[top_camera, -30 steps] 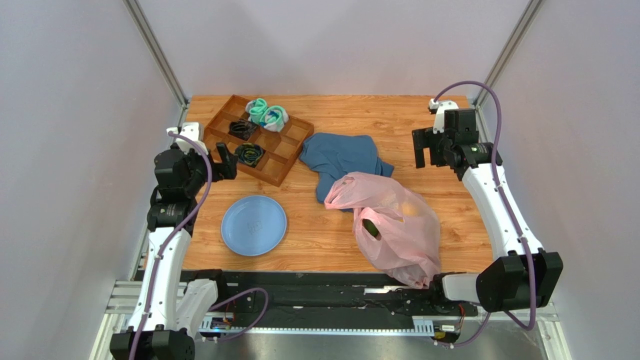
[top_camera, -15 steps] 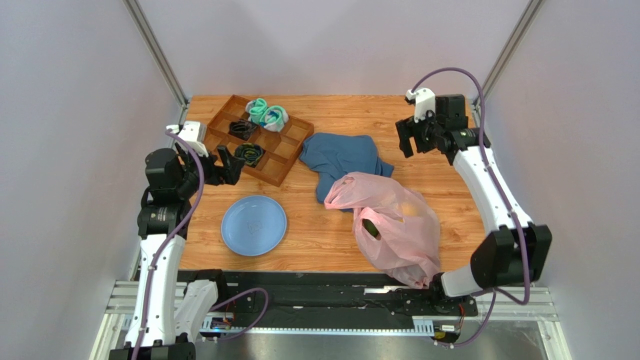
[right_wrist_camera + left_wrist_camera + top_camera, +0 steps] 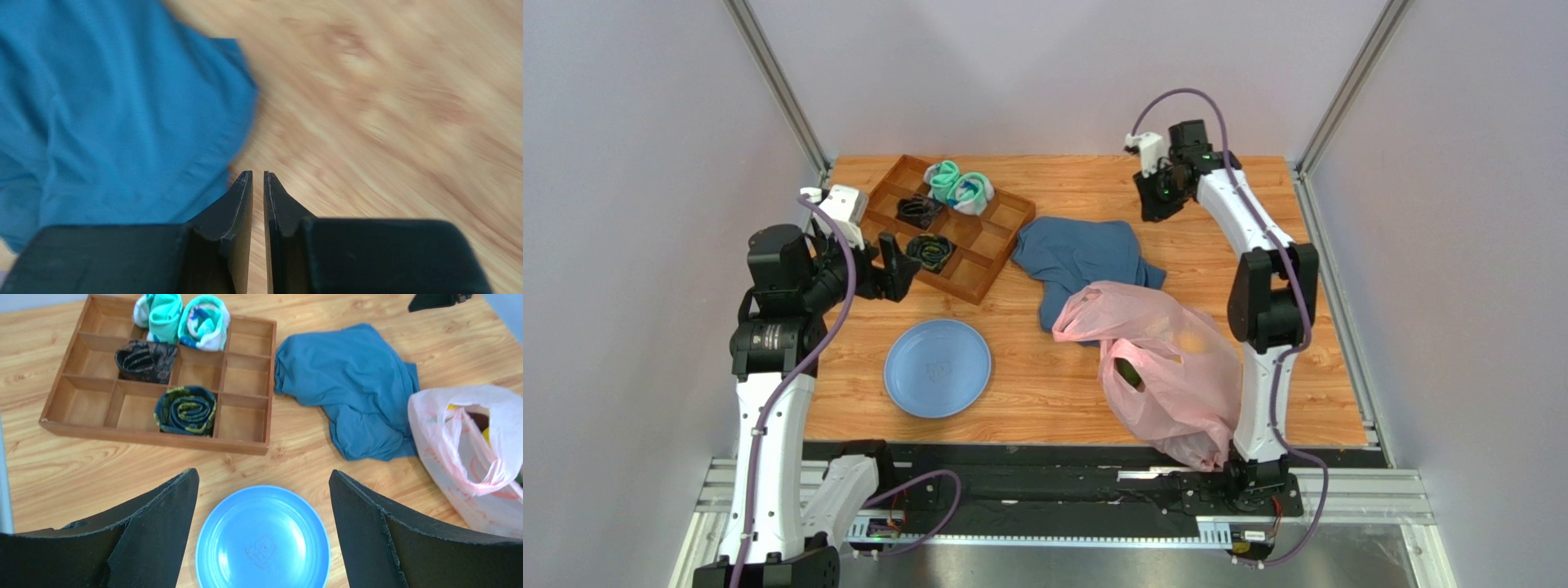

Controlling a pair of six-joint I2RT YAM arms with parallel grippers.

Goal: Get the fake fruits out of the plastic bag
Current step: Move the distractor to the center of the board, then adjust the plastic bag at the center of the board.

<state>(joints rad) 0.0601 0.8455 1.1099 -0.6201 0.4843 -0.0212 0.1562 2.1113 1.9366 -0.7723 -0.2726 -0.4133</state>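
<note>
The left tool [image 3: 891, 263] hung over the left side of the wooden surface [image 3: 1051, 386], its two dark fingers spread wide with nothing between them. Seen from its wrist, a round blue plastic plate [image 3: 264, 545] lay directly ahead of the gap between the fingers. A compartmented wooden tray [image 3: 153, 436] sat beyond the plate and to the tool's left, its near rim a strip of bare wood away from the plate. A crumpled dark blue cloth [image 3: 356, 386] lay ahead and to the tool's right. The large translucent pink plastic bag [image 3: 472, 447] lay farthest to its right, cut off by the edge of that view, with its mouth turned toward the tool. Bare wood ran between the plate and the bag.

The right tool [image 3: 1151, 202] was out near the far edge of the surface. Its fingers were pressed almost together, with only a thin slit between them and nothing in it. Its wrist view was blurred. The tips [image 3: 258, 174] hung over bare wood just beside the edge of the cloth [image 3: 110, 122].

The bag [image 3: 1173, 380] lay well apart from that tool, back toward the arm bases, and reached the near edge of the surface. Its far end overlapped the cloth [image 3: 1081, 257]. The fake fruits were inside it: a dark green one [image 3: 1129, 371] and a yellow-orange one [image 3: 1189, 338] showed through the film. The right arm's lower link rose just beside the bag's right edge, with open wood to its right.
</note>
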